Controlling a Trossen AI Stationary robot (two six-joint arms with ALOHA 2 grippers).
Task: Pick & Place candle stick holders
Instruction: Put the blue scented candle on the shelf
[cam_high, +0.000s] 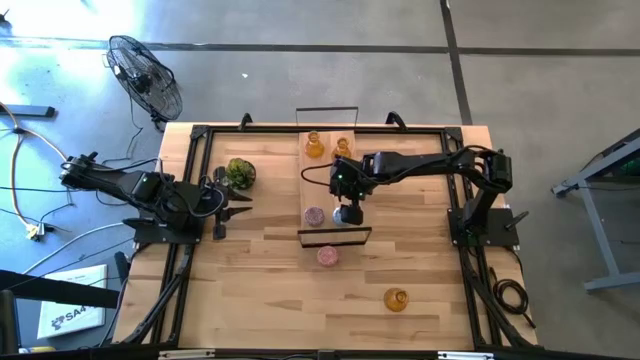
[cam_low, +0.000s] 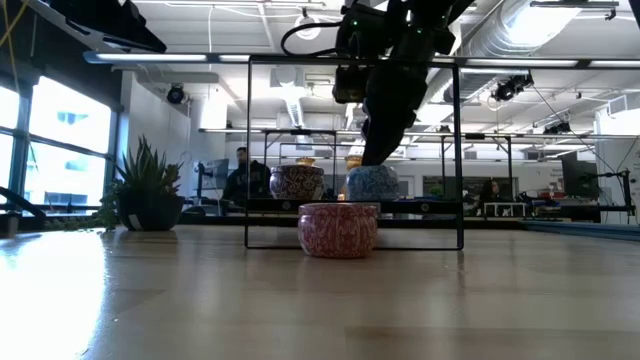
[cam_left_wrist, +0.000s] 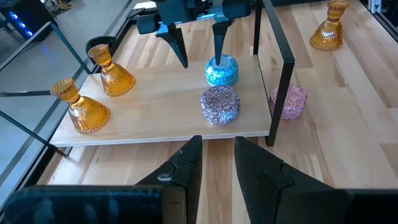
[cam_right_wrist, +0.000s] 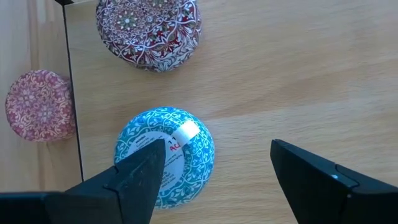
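A wooden board (cam_left_wrist: 155, 118) inside a black wire frame lies at the table's middle. On it stand two amber candle stick holders (cam_left_wrist: 114, 70) (cam_left_wrist: 79, 106), a pink patterned holder (cam_left_wrist: 220, 104) and a light-blue holder (cam_right_wrist: 165, 155). The blue one rests on the board with a white sticker facing up. My right gripper (cam_right_wrist: 214, 155) hangs open over the blue holder, pointing down, one finger above its top and the other beside it over bare board. My left gripper (cam_left_wrist: 217, 149) waits at the table's left, slightly open and holding nothing. My right gripper has one finger (cam_left_wrist: 219, 43) coming down from above onto the blue holder's top (cam_left_wrist: 221, 63). I cannot tell whether it touches. The other finger stands clear of the holder.
Another pink holder (cam_high: 328, 256) sits on the table just in front of the frame's near bar. A third amber holder (cam_high: 396, 299) stands near the front right. A green potted plant (cam_high: 240, 173) stands left of the board, close to my left gripper.
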